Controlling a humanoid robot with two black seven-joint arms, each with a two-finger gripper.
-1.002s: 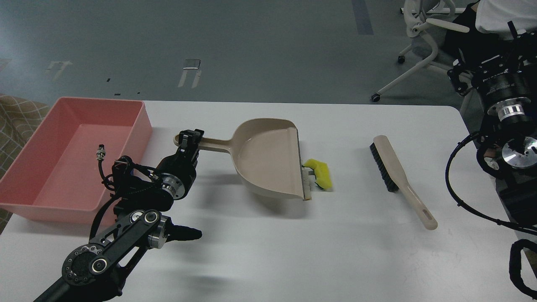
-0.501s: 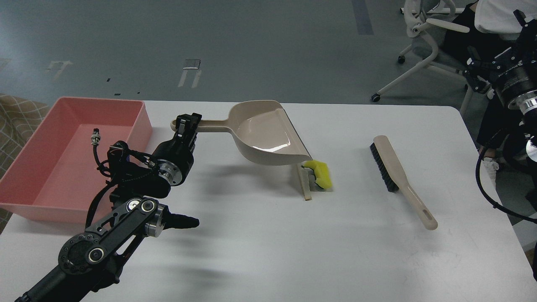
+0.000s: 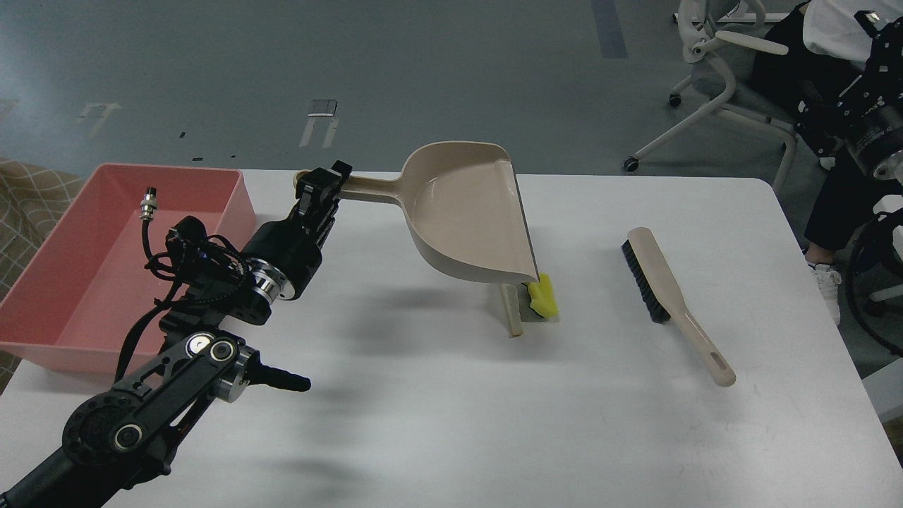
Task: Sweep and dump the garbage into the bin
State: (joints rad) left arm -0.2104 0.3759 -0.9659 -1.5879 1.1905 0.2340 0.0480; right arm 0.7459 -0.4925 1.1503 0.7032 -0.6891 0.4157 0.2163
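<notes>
My left gripper (image 3: 323,185) is shut on the handle of the beige dustpan (image 3: 469,212) and holds it lifted above the white table (image 3: 437,423), its front lip over the garbage. The garbage lies on the table under that lip: a bright yellow sponge chunk (image 3: 544,296) with a dark green layer and a flat pale beige piece (image 3: 511,314) beside it. The salmon-pink bin (image 3: 106,261) stands at the table's left, holding nothing that I can see. My right arm (image 3: 871,113) shows at the right edge; its gripper is partly in view in the top right corner.
A beige brush (image 3: 670,296) with black bristles lies on the table right of the garbage. An office chair (image 3: 712,77) and a seated person (image 3: 839,42) are beyond the table's far right corner.
My left gripper has lifted the dustpan off the table and raised it higher and slightly right. The beige piece and sponge stayed on the table. The right arm withdrew up and right.
</notes>
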